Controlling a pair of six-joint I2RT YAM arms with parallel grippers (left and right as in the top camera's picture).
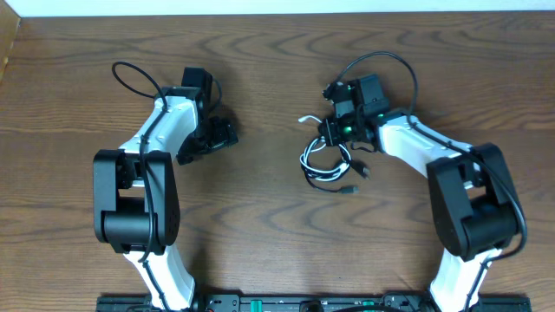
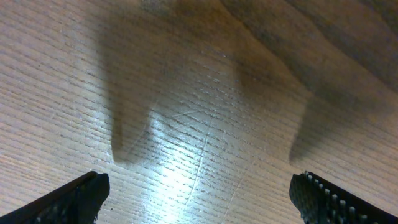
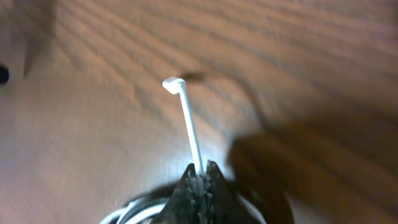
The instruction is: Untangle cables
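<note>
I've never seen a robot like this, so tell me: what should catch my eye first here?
The right gripper is pinched shut on the white cable, its plug end poking forward. Beside it, right of centre on the table, white and black cables lie in a small coil. The left gripper hangs wide open over bare wood.

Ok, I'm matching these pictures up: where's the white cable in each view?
Overhead: white cable right of centre, plug end poking left of the right fingers.
Left wrist: not in it.
Right wrist: centre, white cable rising from the right fingers to its plug.
Shared landmark: right fingers pinching it.
</note>
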